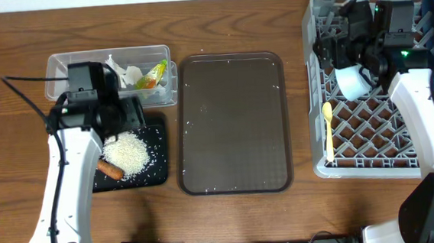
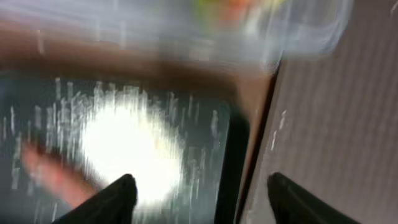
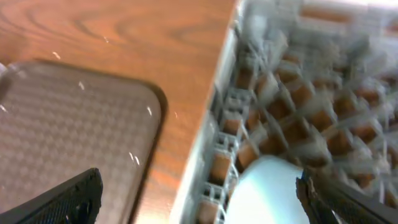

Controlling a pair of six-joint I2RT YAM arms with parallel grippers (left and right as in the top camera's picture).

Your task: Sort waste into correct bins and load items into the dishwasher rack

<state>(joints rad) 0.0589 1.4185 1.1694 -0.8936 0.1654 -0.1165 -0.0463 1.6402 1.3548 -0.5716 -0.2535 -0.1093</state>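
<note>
Left fingers (image 2: 115, 200) stand spread and empty above the black tray (image 2: 235, 155), the rice heap (image 2: 127, 146) just ahead of the left-hand one, the orange stick (image 2: 53, 177) beside it. Right fingers (image 3: 68, 200) gape wide over the edge of the rack (image 3: 292, 93), the light-blue cup (image 3: 267, 193) lying between them, nearer the right-hand one.

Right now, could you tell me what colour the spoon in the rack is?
Pale yellow spoon; clearest overhead.
</note>
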